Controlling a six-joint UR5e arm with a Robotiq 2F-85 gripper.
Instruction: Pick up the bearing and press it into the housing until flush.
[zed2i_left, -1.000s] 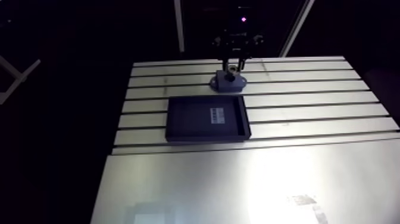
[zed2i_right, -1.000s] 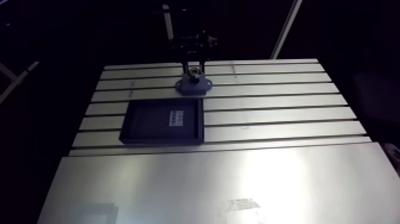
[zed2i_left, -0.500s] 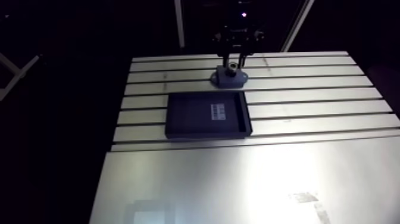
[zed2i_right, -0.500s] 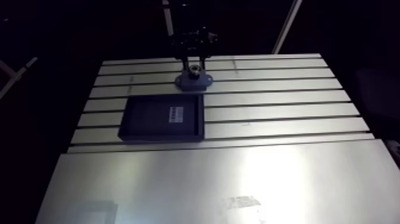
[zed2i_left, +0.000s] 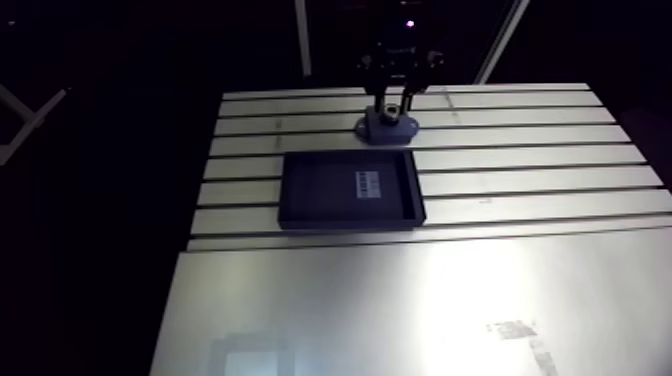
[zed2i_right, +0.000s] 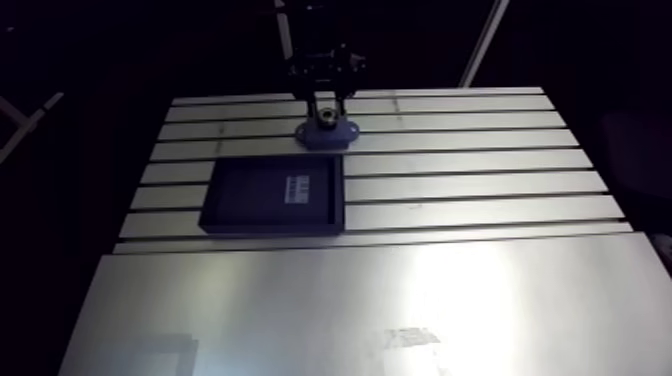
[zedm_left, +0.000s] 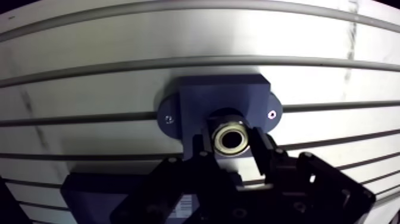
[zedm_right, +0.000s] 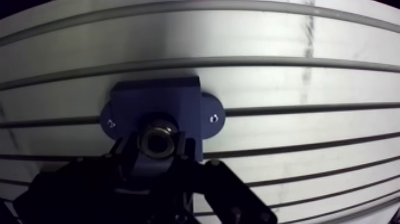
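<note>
Sitting clamped inside gripper (zedm_left: 231, 134), bearing (zedm_left: 231, 139) directly over housing (zedm_left: 220, 92) bore.

The slotted aluminium table (zed2i_left: 520, 170) carries a shallow black tray (zed2i_left: 350, 222) lying flat across several slots, a white label (zed2i_left: 371, 185) on its floor. Just beyond the tray's far edge sits the dark blue housing (zedm_left: 190, 98). On the tray's near side lies a smooth metal sheet (zed2i_left: 350, 300).

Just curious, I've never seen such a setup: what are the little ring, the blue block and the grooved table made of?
The bearing looks like polished steel: a bright, silvery, reflective ring. The housing seems matte plastic: dull, uniform dark blue, no glint, though painted metal is possible. The table looks like bare aluminium: pale, streaky sheen, straight slots.
</note>
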